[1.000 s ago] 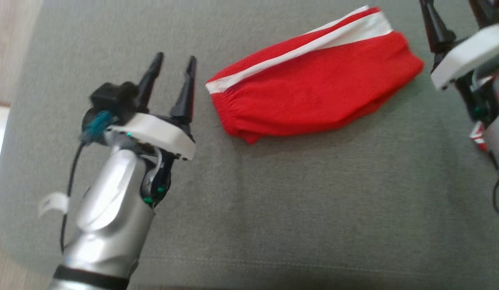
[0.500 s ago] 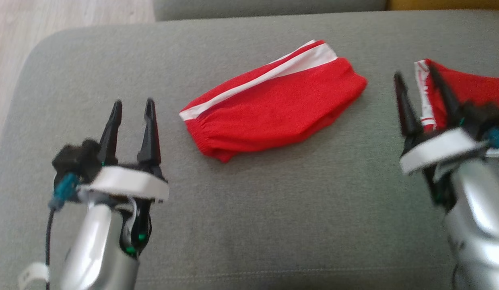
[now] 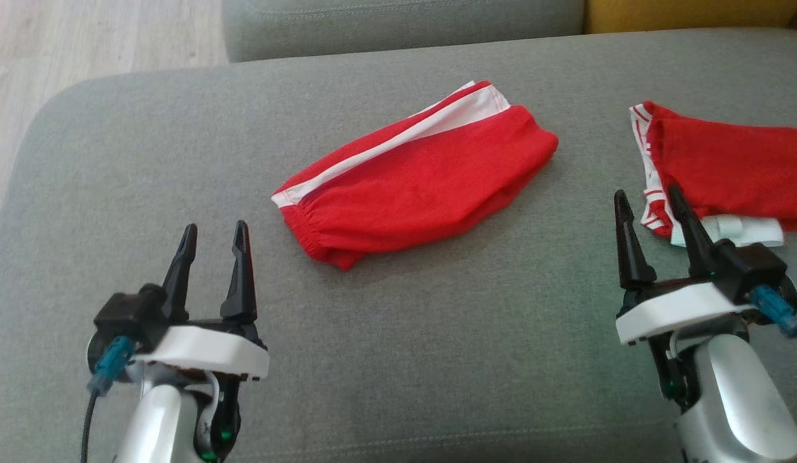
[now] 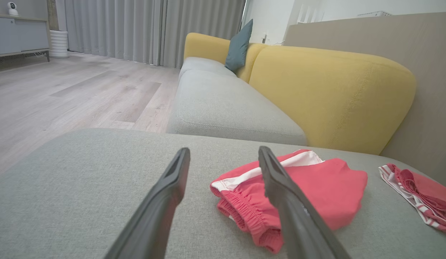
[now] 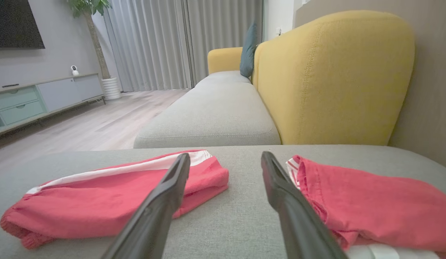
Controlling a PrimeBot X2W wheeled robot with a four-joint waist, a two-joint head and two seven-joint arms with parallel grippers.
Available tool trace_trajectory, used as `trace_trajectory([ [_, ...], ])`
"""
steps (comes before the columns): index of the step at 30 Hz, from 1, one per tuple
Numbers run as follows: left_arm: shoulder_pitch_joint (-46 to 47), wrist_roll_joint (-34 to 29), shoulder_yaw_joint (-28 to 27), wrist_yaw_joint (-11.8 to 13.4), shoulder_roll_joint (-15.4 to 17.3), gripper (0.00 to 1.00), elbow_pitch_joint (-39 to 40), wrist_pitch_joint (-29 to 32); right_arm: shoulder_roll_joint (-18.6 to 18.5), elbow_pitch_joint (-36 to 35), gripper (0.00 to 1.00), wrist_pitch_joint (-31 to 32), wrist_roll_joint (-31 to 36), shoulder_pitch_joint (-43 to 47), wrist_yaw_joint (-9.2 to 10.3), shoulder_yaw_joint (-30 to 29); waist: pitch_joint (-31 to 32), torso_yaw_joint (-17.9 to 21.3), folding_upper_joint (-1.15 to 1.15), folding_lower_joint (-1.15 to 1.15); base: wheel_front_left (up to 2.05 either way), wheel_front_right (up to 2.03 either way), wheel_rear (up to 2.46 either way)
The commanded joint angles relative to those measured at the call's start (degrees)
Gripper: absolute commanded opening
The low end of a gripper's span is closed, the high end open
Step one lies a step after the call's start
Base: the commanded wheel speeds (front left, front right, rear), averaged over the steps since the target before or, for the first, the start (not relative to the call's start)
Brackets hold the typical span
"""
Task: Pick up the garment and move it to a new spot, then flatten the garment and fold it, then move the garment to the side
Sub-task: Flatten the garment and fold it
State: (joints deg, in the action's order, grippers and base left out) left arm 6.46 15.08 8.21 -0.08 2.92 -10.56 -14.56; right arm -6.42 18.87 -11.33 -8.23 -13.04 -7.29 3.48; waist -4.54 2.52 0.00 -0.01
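Note:
The garment is a pair of red shorts with a white side stripe. It lies folded in a long bundle at the middle of the grey cushion, and also appears in the wrist views. My left gripper stands open at the lower left, short of the garment's waistband end, with nothing between its fingers. My right gripper is open at the lower right, empty, apart from the garment.
A second red garment with striped trim lies at the right, just beyond my right gripper, over a white piece. A yellow backrest rises behind the cushion. Wooden floor lies past the left edge. Another grey seat adjoins at the far side.
The head view has swung, bringing the far seat and the second red garment into the picture. Both grippers now sit drawn back nearer me, still open. The folded garment lies as before.

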Motion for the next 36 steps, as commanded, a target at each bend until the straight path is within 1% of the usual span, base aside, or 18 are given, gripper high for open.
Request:
trace_trajectory([
  [1,2.49,-0.59,-2.15,-0.42,0.17,1.00,2.24,-0.43,0.69,-2.20,1.00,0.92,-1.14,-0.53,-0.20,0.58,-0.51,-0.55,0.00,0.01,0.00,0.00,0.00],
  [5,3.54,-0.77,-1.39,-0.95,0.04,1.00,1.91,-0.43,2.49,-1.99,1.00,5.98,-8.77,-0.50,-0.20,-2.36,-2.03,-2.69,0.00,0.01,0.00,0.00,0.00],
  [10,4.45,0.62,-0.72,-0.77,-0.01,1.00,1.53,-0.43,3.42,-1.29,1.00,12.32,-19.92,-2.71,-0.20,-6.36,-5.08,-5.59,0.00,0.01,0.00,0.00,0.00],
  [13,5.25,5.86,0.11,-0.59,-0.02,1.00,1.10,-0.43,3.51,1.07,1.00,15.72,-27.66,-4.83,-0.20,-8.54,-6.68,-7.76,0.00,0.01,0.00,0.00,0.00],
  [15,6.01,6.68,1.04,-0.38,-0.03,1.00,0.97,-0.43,3.52,3.22,1.00,17.56,-31.65,-6.47,-0.20,-9.36,-7.48,-9.12,0.00,0.01,0.00,0.00,0.00],
  [18,6.85,7.05,2.08,0.11,-0.03,1.00,0.83,-0.43,3.53,6.24,1.00,19.85,-35.88,-9.19,-0.20,-10.01,-8.73,-10.94,0.00,0.01,0.00,0.00,0.00],
  [21,7.30,6.82,2.93,0.28,-0.03,1.00,0.62,-0.43,3.53,9.35,1.00,21.57,-38.46,-11.85,-0.20,-10.90,-9.65,-12.48,0.00,0.01,0.00,0.00,0.00],
  [24,7.54,9.29,3.85,-0.26,-0.03,1.00,0.99,-0.43,3.53,13.45,1.00,23.23,-41.14,-14.56,-0.20,-12.89,-10.37,-13.95,0.00,0.01,0.00,0.00,0.00],
  [26,7.84,9.34,4.55,-0.34,-0.03,1.00,1.42,-0.43,3.54,16.56,1.00,23.88,-41.17,-16.44,-0.20,-14.73,-10.74,-14.83,0.00,0.01,0.00,0.00,0.00],
  [27,7.84,9.34,4.55,-0.34,-0.03,1.00,1.42,-0.43,3.54,16.56,1.00,23.88,-41.17,-16.44,-0.20,-14.73,-10.74,-14.83,0.00,0.01,0.00,0.00,0.00],
  [30,8.03,9.60,5.27,0.03,-0.03,1.00,1.96,-0.43,3.54,21.38,1.00,24.74,-40.30,-19.42,-0.20,-17.78,-11.05,-15.96,0.00,0.01,0.00,0.00,0.00],
  [36,8.01,9.90,5.75,0.85,-0.04,1.00,2.79,-0.44,3.54,27.92,1.00,27.04,-37.75,-24.56,-0.20,-20.83,-11.57,-17.37,0.00,0.01,0.00,0.00,0.00],
])
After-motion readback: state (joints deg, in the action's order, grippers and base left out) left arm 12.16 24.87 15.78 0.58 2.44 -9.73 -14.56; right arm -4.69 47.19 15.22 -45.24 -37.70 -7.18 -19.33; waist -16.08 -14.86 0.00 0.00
